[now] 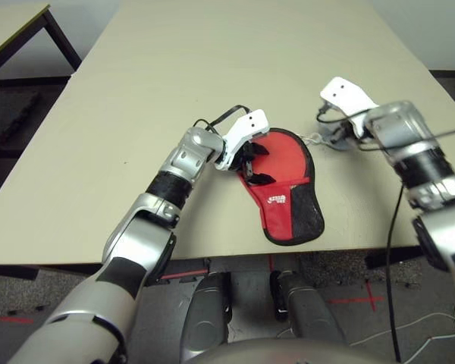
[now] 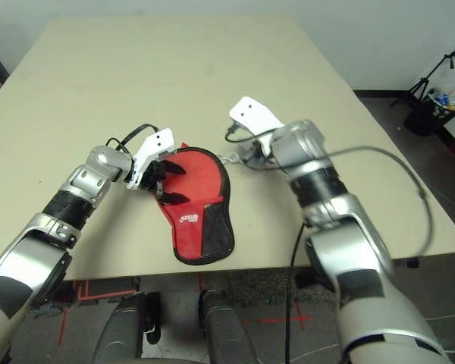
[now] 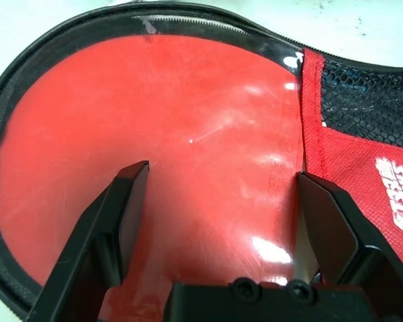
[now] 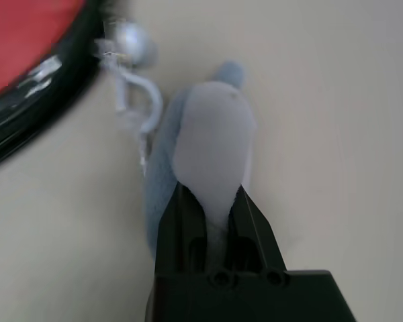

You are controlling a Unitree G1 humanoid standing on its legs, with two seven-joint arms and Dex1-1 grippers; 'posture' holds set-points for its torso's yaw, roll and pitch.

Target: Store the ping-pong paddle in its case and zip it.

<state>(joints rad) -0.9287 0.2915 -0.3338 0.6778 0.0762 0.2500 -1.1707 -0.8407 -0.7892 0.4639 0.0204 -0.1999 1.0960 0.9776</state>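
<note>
The case [image 1: 284, 193] lies flat on the beige desk [image 1: 174, 83], near the desk's front edge and roughly centred between the two arms. Its round end points away from the robot; its narrower end, with the black mesh pocket [image 1: 309, 212] and the small white logo [image 1: 277, 200], points toward the front edge. A black zipper edge [image 3: 27, 64] borders the round end.

In the left wrist view, the glossy red face of the ping-pong paddle [image 3: 188, 134] occupies the round end of the case, inside the zipper edge. The paddle's handle cannot be seen.

Left pincer [image 1: 252, 162]: the fingers [image 3: 114, 215] are spread wide apart. They are positioned over the left side of the case's round end, with the red face showing between them. The fingers enclose nothing. Whether the tips touch the surface cannot be determined.

Right pincer [image 4: 213, 204]: the fingers are nearly closed and clamp the pale grey-white plush charm [image 4: 211, 147]. The charm is held just above the desk, beside the right side of the case's round end. A short white cord with a small silver bead [image 4: 131, 43] runs from the charm toward the zipper edge.
</note>
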